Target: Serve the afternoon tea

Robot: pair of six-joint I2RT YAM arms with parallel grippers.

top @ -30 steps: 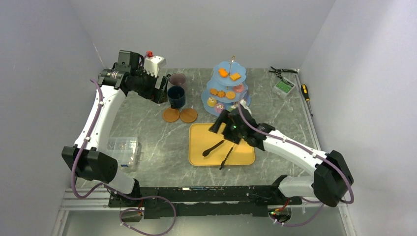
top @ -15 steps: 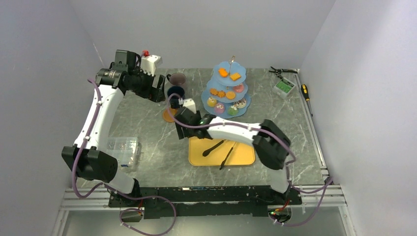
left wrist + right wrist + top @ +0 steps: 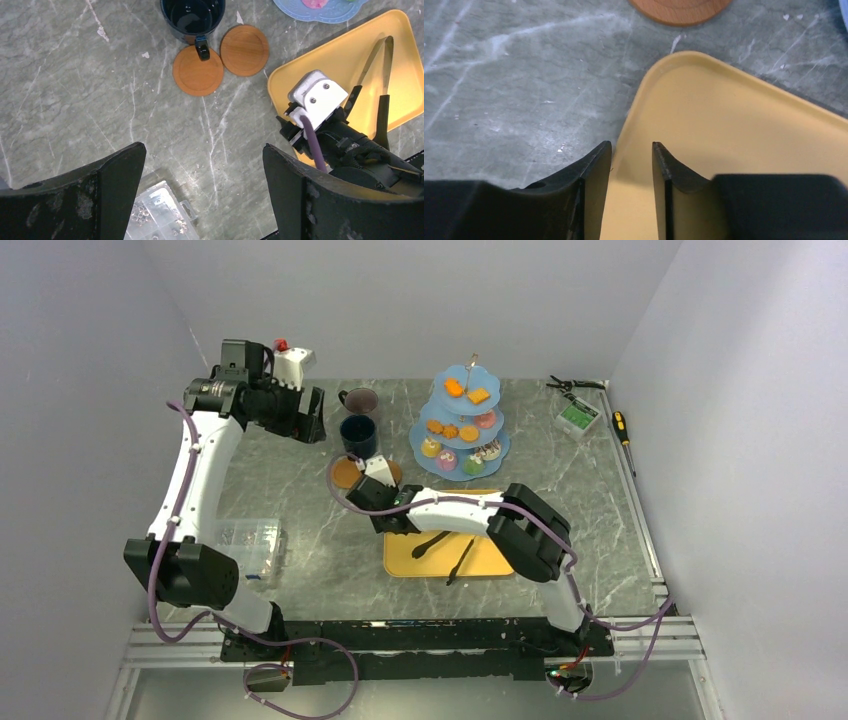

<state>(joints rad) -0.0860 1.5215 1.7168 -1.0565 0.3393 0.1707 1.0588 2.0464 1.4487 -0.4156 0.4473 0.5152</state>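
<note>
Grey marbled table (image 3: 300, 500) (pale walls (image 3: 400, 300))

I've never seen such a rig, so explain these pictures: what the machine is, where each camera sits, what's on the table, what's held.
Two robot arms stand at a table's edge, each ending in two fingers. One picture looks down from above; the others come from wrist cameras. On the table: a tiered stand of sweets, a dark mug, a mauve mug, two coasters, a tray with tongs. The left gripper is open, empty. The right gripper straddles the tray's rim; whether it grips is unclear.
</note>
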